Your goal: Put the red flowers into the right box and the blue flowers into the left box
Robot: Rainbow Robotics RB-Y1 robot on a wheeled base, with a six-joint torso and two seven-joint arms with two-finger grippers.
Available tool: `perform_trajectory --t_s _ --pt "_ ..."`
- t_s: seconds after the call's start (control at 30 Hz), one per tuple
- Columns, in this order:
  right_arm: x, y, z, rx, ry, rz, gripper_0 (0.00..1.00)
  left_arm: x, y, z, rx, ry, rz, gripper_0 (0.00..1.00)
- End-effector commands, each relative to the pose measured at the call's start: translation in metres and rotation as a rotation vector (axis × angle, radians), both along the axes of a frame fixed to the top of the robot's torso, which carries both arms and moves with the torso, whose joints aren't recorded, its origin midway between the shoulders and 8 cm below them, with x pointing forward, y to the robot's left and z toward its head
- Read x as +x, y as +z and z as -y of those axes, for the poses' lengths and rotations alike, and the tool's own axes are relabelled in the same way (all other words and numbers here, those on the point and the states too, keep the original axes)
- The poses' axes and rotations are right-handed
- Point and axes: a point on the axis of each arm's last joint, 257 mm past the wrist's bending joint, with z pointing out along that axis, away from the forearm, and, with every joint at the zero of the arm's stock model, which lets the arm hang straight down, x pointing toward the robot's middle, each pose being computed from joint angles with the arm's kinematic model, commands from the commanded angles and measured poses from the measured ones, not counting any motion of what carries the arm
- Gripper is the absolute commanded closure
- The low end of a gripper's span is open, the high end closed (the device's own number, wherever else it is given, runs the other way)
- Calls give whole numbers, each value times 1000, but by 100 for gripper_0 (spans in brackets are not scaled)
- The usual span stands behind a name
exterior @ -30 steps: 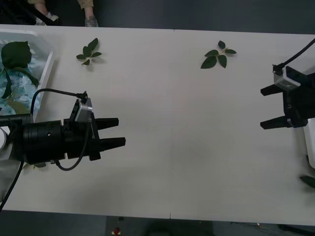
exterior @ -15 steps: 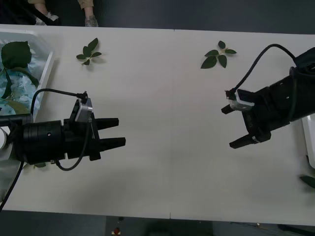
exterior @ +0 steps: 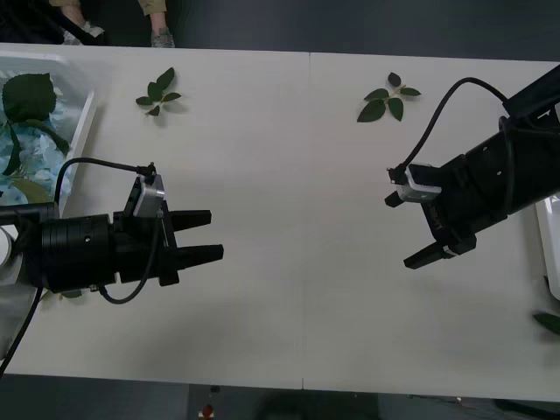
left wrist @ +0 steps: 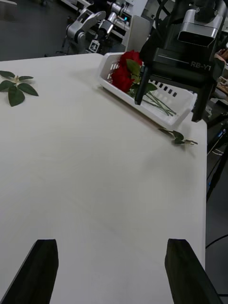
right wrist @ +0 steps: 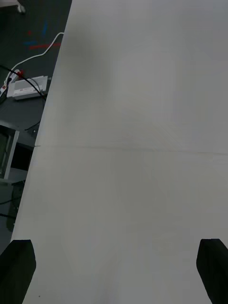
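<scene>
Left box point(exterior: 86, 114): white ribbed tray at the table's far left edge, partly cut off by the front view. Contents: blue flowers point(exterior: 26, 153), pale petals under large dark green leaves.

Left gripper point(exterior: 210, 234): black, low over the table point(exterior: 289, 175) at left, pointing toward the middle. Fingers parted a moderate way, nothing between them. In its own wrist view the two dark fingertips point(left wrist: 40, 270) stand apart at the corners over bare tabletop.

Leaf sprig point(exterior: 157, 91): loose, on the table near the far edge, just right of the left box.

Second leaf sprig point(exterior: 388, 98): loose, near the far edge, right of centre. Also seen from the left wrist point(left wrist: 15, 86).

Right gripper point(exterior: 409, 229): black, over the table right of centre, angled toward the near left. Fingers spread wide, holding nothing. Its wrist view shows both fingertips point(right wrist: 19, 268) far apart above the plain table point(right wrist: 137, 118). From the left wrist it point(left wrist: 166, 102) hangs in front of the right box; its housing reads "RB-Y1".

Right box point(left wrist: 142, 97): white slotted tray at the table's right end; in the front view only its rim point(exterior: 551, 236) is visible. Contents: red flowers point(left wrist: 127, 71), heads bunched at one end, green stems running along the tray.

Third leaf sprig point(left wrist: 178, 137): on the table just beside the right box; its leaf edge point(exterior: 549, 322) at the front view's right margin.

No other legible writing.
</scene>
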Motion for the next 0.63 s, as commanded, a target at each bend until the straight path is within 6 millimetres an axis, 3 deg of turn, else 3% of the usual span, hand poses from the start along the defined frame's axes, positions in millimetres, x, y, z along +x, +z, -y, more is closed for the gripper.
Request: perform_trajectory --t_s 0.03,0.63 --pt "2 11 -14 15 46 58 0 -1 6 3 16 -22 49 35" --pt "5 10 -14 9 40 67 0 -1 6 3 16 -22 49 35"
